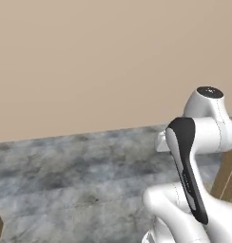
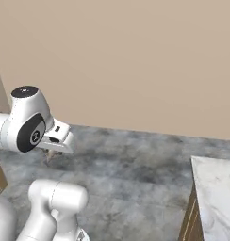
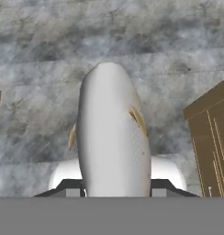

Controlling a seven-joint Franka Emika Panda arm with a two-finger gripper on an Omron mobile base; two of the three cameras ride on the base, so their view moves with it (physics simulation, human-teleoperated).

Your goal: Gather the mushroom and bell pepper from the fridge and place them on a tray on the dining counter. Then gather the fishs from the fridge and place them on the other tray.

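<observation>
A fish (image 3: 111, 137), a pale silvery-grey elongated body with small yellowish fins, stands between my two dark fingertips and points away from the hand. My gripper (image 3: 114, 187) is shut on the fish, holding it over the grey stone floor. In the right base view the hand (image 2: 55, 136) sits at the left, with a small bit of the fish (image 2: 50, 154) poking out below it. A corner of the dining counter's (image 2: 216, 188) white-grey marbled top shows at the lower right there. The fridge, both trays, the mushroom and the bell pepper are out of view.
A plain beige wall (image 1: 89, 61) runs across the back above the grey mottled floor (image 1: 80, 185). A tan panel (image 3: 210, 142) stands close on the right of the hand view. Another tan panel (image 1: 227, 178) rises behind the arm at the right of the left base view.
</observation>
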